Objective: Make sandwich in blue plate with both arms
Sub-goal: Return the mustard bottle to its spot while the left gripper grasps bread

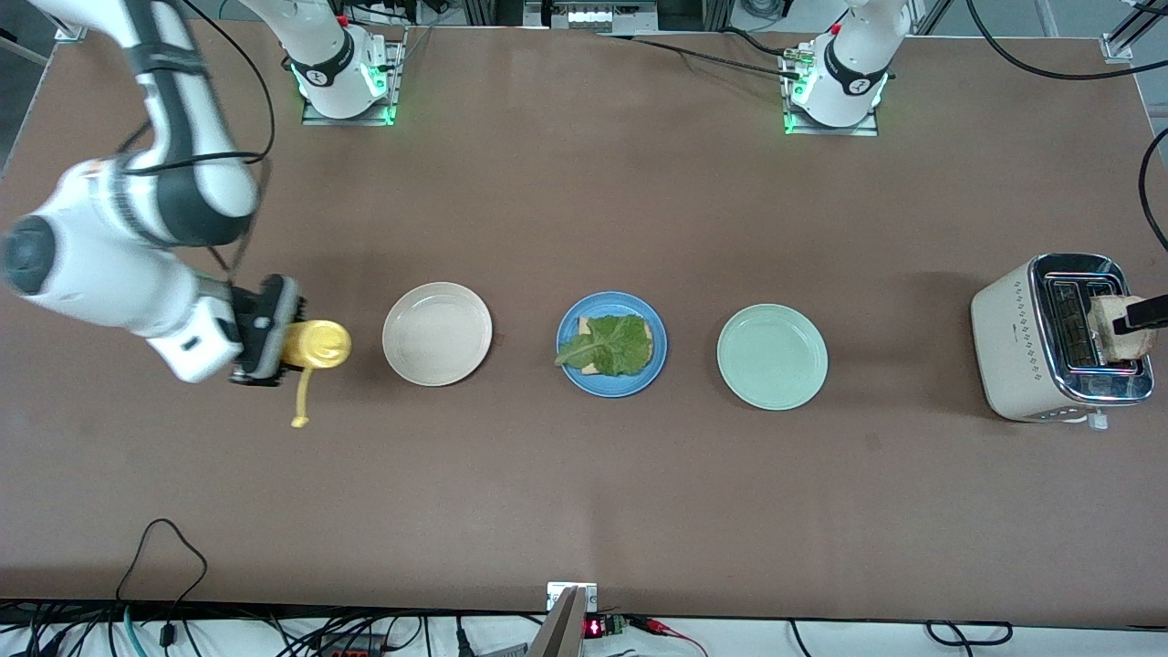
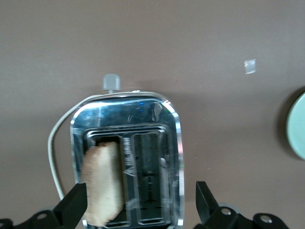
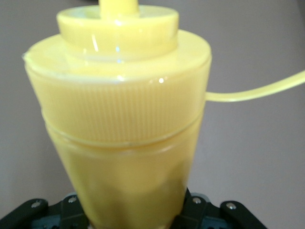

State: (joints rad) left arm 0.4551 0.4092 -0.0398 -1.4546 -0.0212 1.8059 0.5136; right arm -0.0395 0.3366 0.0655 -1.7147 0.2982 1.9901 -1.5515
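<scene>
A: What does the front view give?
B: The toaster (image 1: 1031,342) at the left arm's end, and the blue plate (image 1: 571,365) between two plates, holding bread (image 1: 595,367) under lettuce (image 1: 613,345).

A: The wrist views?
B: Left gripper (image 2: 140,200) spread wide, empty, straddling a bread slice (image 2: 101,183) in the toaster. Right gripper (image 3: 131,210) clamps a yellow bottle (image 3: 124,124).
</scene>
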